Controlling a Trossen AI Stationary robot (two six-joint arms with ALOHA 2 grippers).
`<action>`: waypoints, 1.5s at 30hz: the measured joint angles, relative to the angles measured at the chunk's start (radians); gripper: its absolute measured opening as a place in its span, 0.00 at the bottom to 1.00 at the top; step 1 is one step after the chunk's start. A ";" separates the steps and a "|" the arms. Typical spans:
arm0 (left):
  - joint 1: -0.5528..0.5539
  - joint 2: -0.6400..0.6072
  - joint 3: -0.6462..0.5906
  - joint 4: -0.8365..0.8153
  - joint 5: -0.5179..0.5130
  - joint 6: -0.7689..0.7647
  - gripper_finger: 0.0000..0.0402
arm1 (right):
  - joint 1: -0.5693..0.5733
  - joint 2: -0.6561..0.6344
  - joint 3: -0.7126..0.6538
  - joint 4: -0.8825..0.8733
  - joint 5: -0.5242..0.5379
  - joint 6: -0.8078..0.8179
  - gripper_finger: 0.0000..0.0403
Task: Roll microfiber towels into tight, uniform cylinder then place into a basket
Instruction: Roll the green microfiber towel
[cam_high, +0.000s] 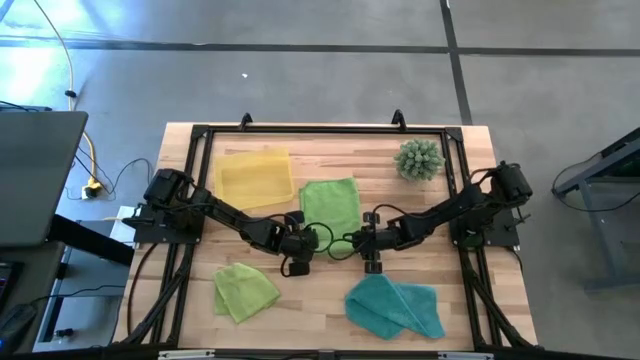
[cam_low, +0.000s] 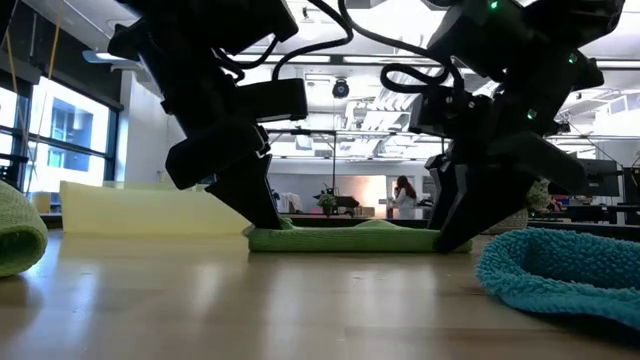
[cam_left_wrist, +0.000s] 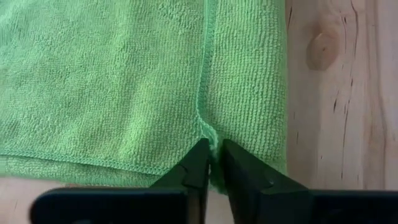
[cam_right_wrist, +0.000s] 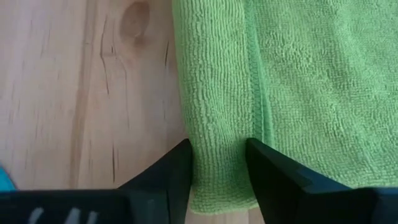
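Your left fingers (cam_left_wrist: 212, 163) pinch the lime green towel's (cam_high: 330, 205) folded near edge at mid-frame; your right fingers (cam_right_wrist: 217, 163) stand apart around that same fold.

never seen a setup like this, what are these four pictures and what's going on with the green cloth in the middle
Two dark robot arms work at a wooden table. One picture looks straight down, one looks level across the tabletop, and two come from cameras on the arms' wrists. On the table lie a flat lime green towel, a crumpled lime green towel, a teal towel, a yellow basket and a spiky green plant. The left gripper pinches a fold at the flat towel's edge. The right gripper has its fingers straddling the towel's folded edge.
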 joint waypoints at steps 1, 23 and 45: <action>0.000 0.000 0.000 -0.001 0.000 0.001 0.12 | 0.000 0.000 0.000 -0.001 -0.001 0.001 0.33; -0.102 -0.001 0.138 -0.204 0.054 0.201 0.33 | 0.000 0.004 -0.002 -0.010 0.000 0.050 0.22; -0.023 -0.001 0.031 -0.036 0.086 0.150 0.33 | 0.000 0.005 -0.004 -0.004 -0.001 0.056 0.22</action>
